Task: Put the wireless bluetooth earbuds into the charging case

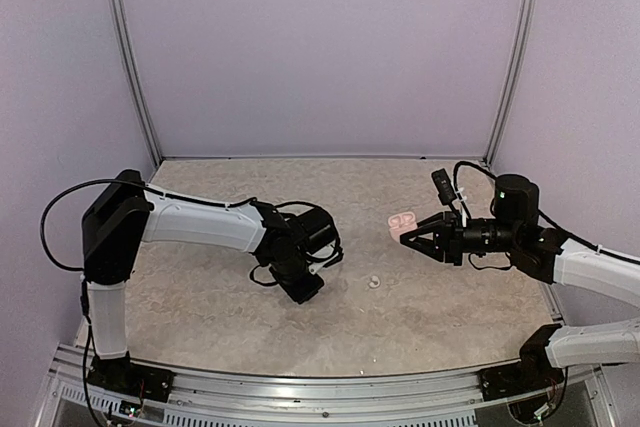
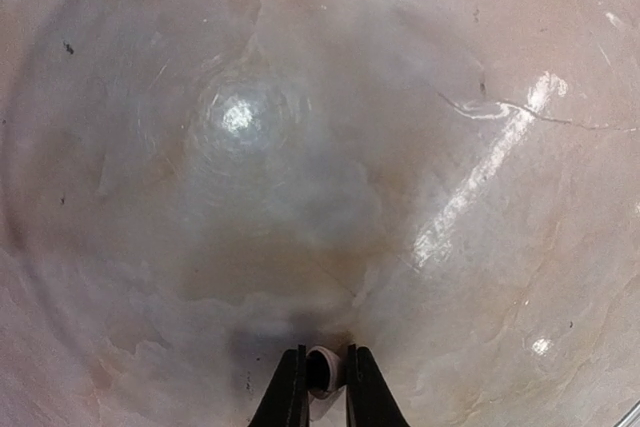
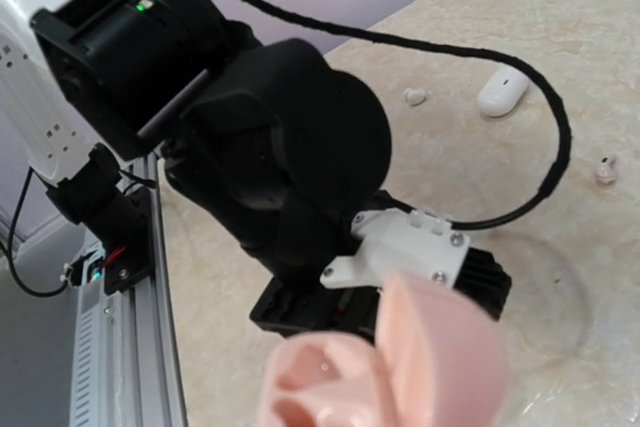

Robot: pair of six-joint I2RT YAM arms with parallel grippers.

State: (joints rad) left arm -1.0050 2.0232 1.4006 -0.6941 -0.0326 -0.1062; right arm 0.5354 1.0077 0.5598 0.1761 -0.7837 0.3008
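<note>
1. The left fingers [image 2: 290, 392] point down at the tabletop [image 1: 200, 297] near its middle. They are narrowed on a small whitish earbud [image 2: 322, 367], which sits between their tips and touches both
2. The right fingers [image 1: 418, 237] reach in from the right, roughly level above the tabletop. They are closed on a pink charging case [image 1: 403, 221], held at their tips and off the surface
3. The pink charging case is open. In the right wrist view its lid stands up on the right and the hollows of its base show on the left, all blurred by closeness
4. A loose earbud [image 1: 374, 282] lies on the tabletop between the two arms, just right of the left fingers and nearer than the pink charging case
5. In the right wrist view, past the left arm [image 3: 270, 167], a white oval case [image 3: 503, 90] lies on the tabletop. A tiny pale bud [image 3: 414, 97] is just beside it, and another pale bud [image 3: 605, 169] lies apart from both
</note>
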